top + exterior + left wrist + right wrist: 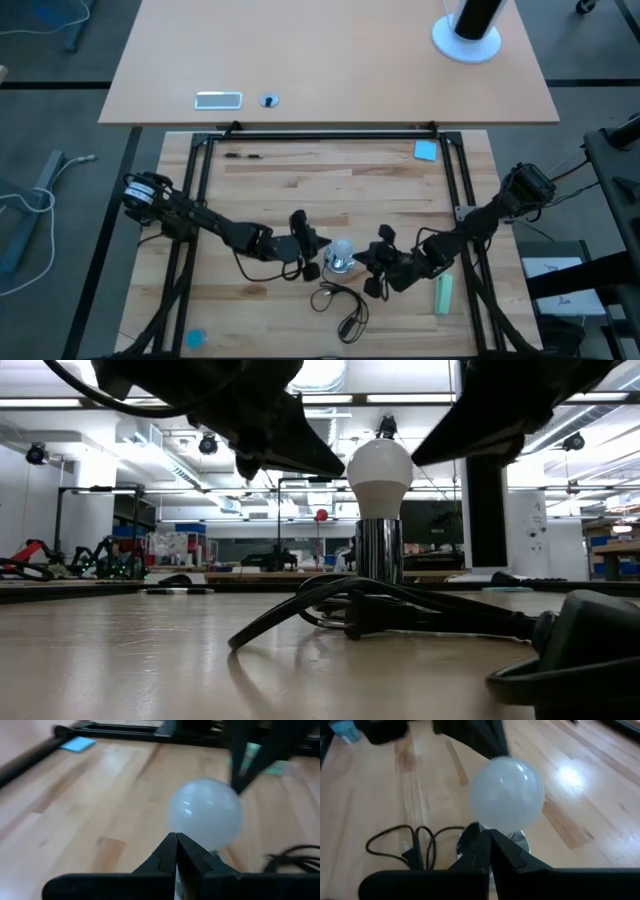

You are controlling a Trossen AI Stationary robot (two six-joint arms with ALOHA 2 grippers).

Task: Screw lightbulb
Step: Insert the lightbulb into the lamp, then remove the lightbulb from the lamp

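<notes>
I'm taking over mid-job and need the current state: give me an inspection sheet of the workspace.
Surface: wooden table, bare wood over most of it.
Job's things: lightbulb upright in the silver socket, near the front middle of the table.
Clutter: pale green block near the right arm; blue square at the far right; a small blue item at the front left.
End effectors: left end effector shut, beside the bulb and holding nothing; right end effector shut, on the bulb's other side and holding nothing.
Cables: black cord looped in front of the socket.
Surroundings: lighter table behind; open workshop beyond, no person seen.
</notes>
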